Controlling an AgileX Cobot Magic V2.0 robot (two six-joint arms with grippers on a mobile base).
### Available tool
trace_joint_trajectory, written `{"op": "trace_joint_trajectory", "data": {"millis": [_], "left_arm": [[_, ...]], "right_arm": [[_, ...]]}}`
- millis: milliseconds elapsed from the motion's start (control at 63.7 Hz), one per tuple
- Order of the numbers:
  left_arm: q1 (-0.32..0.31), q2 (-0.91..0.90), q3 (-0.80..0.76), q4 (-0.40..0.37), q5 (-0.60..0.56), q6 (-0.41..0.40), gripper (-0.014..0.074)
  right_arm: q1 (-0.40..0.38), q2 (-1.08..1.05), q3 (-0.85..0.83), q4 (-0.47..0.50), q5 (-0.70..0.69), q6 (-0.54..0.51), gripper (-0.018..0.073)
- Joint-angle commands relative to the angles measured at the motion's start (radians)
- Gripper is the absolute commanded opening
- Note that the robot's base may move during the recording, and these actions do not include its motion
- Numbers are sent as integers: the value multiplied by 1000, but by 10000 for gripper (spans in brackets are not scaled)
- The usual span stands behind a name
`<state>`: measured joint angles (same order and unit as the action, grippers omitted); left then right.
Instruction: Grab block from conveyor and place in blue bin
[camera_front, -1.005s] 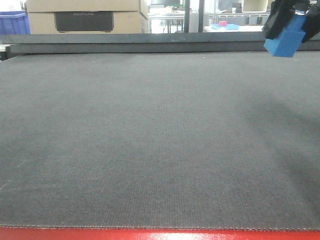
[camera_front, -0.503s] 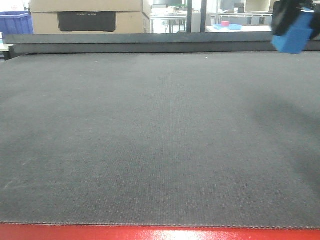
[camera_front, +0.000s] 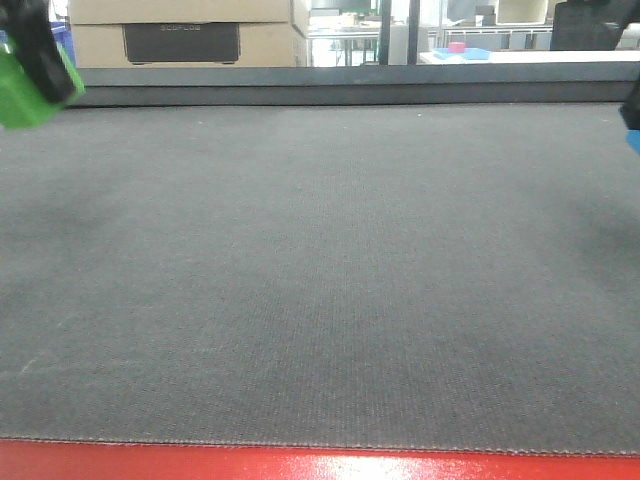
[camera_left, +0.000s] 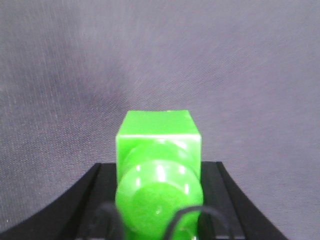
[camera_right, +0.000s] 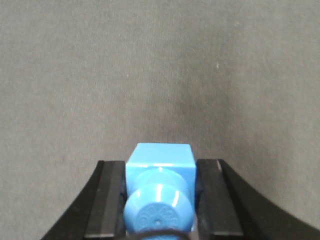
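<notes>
Belt: dark grey conveyor (camera_front: 320, 280) fills ur front view, red frame (camera_front: 320, 465) along the bottom, cardboard box (camera_front: 180, 30) past the far edge.
Block: blue block (camera_right: 159, 155) is off the belt and up in the air. Only a sliver shows at the far R edge of the front view. The stud faces the wrist cam.
R tool: right gripper (camera_right: 160, 167) is closed down to block width, with its fingers (camera_right: 107, 200) flat on the block's sides. It touches nothing else.
L tool: left gripper (camera_left: 159, 167) is the same story, clamped on a green block (camera_left: 157, 132) above the belt, near the far L side.
Done: grab looks complete to me, since the block's lifted and the hold looks firm.
Left: carry + drop. There's a blue bin past the belt's far edge, top L of the front view, partly hidden by the green block.
Watch: hold the squeeze till ur over the bin. The green one isn't in this job as worded.
</notes>
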<state>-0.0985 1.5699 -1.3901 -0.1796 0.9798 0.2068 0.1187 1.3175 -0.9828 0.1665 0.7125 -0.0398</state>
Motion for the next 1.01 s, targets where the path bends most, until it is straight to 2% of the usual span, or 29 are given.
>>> {"op": "trace_joint_trajectory", "data": {"millis": [0,298,440,628,770,864,990], "left_arm": [[-7,-92,61,-22,-54,-11,-111],[-7,-407,349,-4,-214,-11,-111],[-7,-561,426,5,-287,-11,-111],[-12,-701,433,12,-300,-11,-111],[-69,-759,433,79,-302,-11,-111],[-105,-805,433,89,-302,-11,-111],[-116,-877,433,89,-318,-11,-111]], "right_arm": [[-4,-69,50,-11,-45,-7,-162],[-4,-276,119,-11,-26,-48,-162],[-4,-389,121,-11,-7,-78,-162],[19,-529,121,-11,-9,-88,-162],[79,-620,121,-11,-13,-95,-162],[104,-688,121,-11,-13,-95,-162],[111,-774,117,-11,-32,-95,-162]]}}
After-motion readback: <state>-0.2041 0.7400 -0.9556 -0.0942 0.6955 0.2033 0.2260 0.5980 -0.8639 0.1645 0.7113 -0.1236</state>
